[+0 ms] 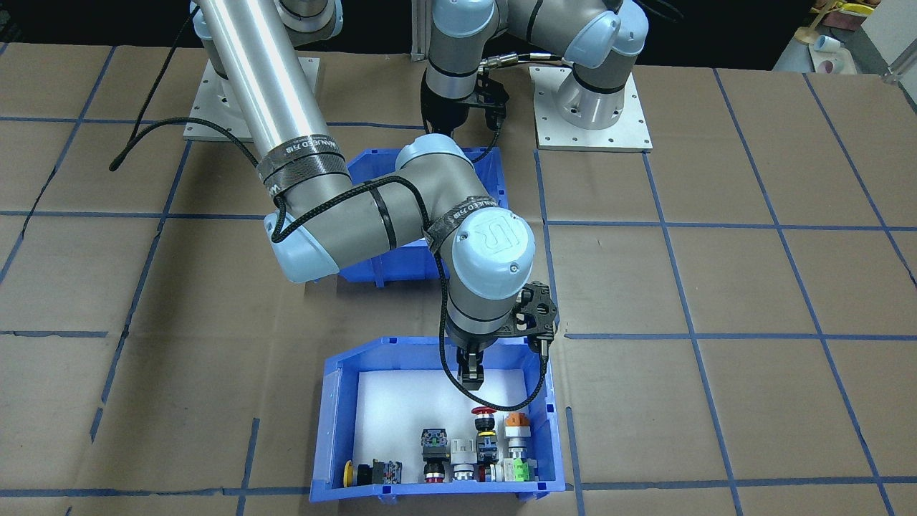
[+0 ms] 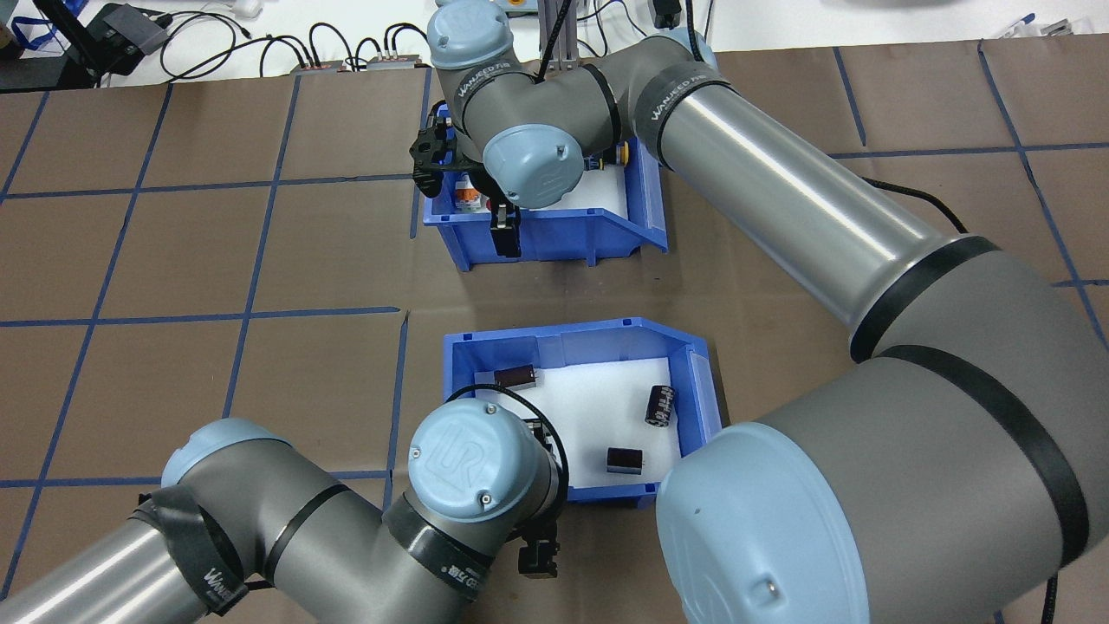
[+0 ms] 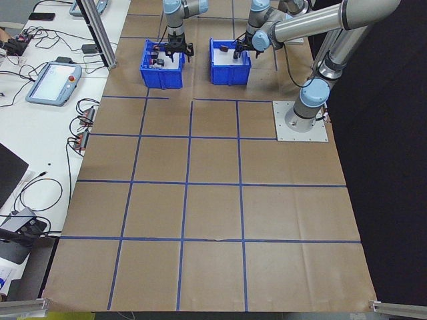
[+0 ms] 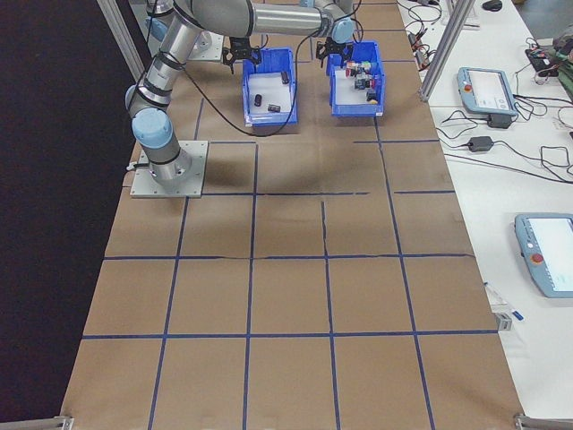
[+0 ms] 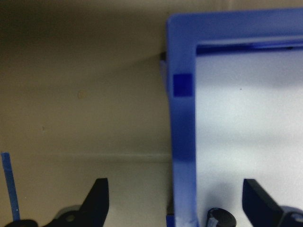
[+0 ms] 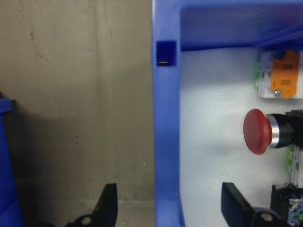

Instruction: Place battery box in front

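Observation:
The battery box (image 2: 572,341) is a blue bin with a white liner, and dark cylinders (image 2: 662,406) lie in it. It sits on the table's robot side, and in the front-facing view my right arm mostly covers it (image 1: 494,179). My left gripper (image 5: 175,189) is open, its fingers standing either side of the battery box's side wall (image 5: 182,132) near a corner without touching it. In the overhead view my left wrist partly hides that gripper. My right gripper (image 6: 165,196) is open astride a wall of the other blue bin (image 1: 331,423), which holds the push-buttons (image 1: 483,430).
The button bin (image 2: 554,238) sits on the far side of the table, a short gap from the battery box. Brown paper with a blue tape grid (image 2: 260,251) covers the table. Cables and control pendants (image 4: 488,90) lie beyond the far edge.

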Controlling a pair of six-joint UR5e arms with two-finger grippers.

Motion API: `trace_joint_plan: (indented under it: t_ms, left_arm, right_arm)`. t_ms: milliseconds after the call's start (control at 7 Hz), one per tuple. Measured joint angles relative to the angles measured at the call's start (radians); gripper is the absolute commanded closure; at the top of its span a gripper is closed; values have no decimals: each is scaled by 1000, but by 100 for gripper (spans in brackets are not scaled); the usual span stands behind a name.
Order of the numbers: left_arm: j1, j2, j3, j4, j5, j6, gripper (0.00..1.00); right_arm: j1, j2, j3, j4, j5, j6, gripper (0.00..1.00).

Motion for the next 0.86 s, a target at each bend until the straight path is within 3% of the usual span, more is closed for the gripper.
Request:
trace_joint_plan:
  t_ms: [143, 286, 429, 571, 857]
  left_arm:
    - [-13, -20, 2, 21, 4, -14, 43]
    - [-19, -30, 1, 28, 4, -20, 72]
    - [-21, -35, 0, 34, 0, -21, 92]
    - [-22, -36, 0, 38, -3, -19, 100]
    - [-22, -23, 2, 41, -4, -9, 100]
  right_arm:
    - [1, -1, 0, -2, -22, 2, 89]
    - [2, -4, -4, -3, -32, 2, 92]
    - [1, -12, -13, -4, -36, 1, 92]
    - [-3, -26, -24, -4, -36, -3, 92]
    - [-38, -71, -31, 2, -37, -11, 93]
